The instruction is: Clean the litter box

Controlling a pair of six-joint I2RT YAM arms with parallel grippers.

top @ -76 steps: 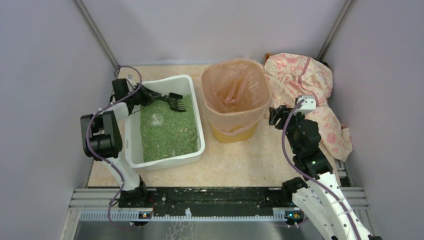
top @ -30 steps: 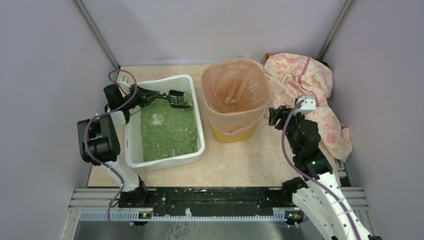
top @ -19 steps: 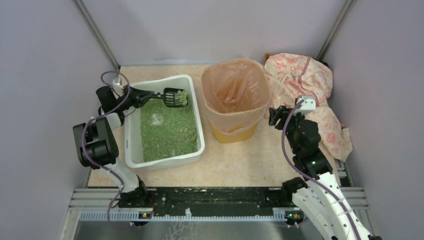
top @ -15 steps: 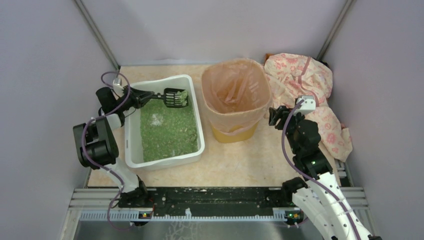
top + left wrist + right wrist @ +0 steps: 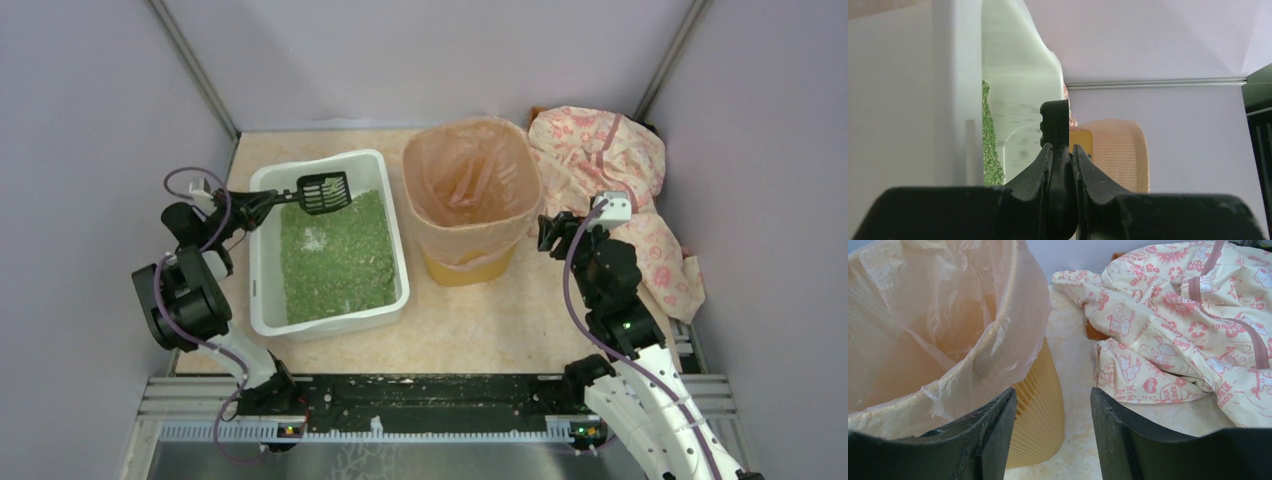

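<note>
Ideally keep the litter scoop (image 5: 323,193) level w/ slow wrist moves toward the lined bin (image 5: 470,180), so nothing spills. Left gripper (image 5: 1062,155) pinches its handle; right gripper (image 5: 1052,392) spread beside bin. White litter box (image 5: 262,300), table's left edge, holds green pellets w/ 1 pale patch.

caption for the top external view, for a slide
Left gripper holds a black slotted plastic scoop over a white plastic litter box of green litter; right gripper open.

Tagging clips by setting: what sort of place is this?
Probably a robot test booth, not a home: plain partition walls, a metal mounting rail, a staged litter box and lined bin.
</note>
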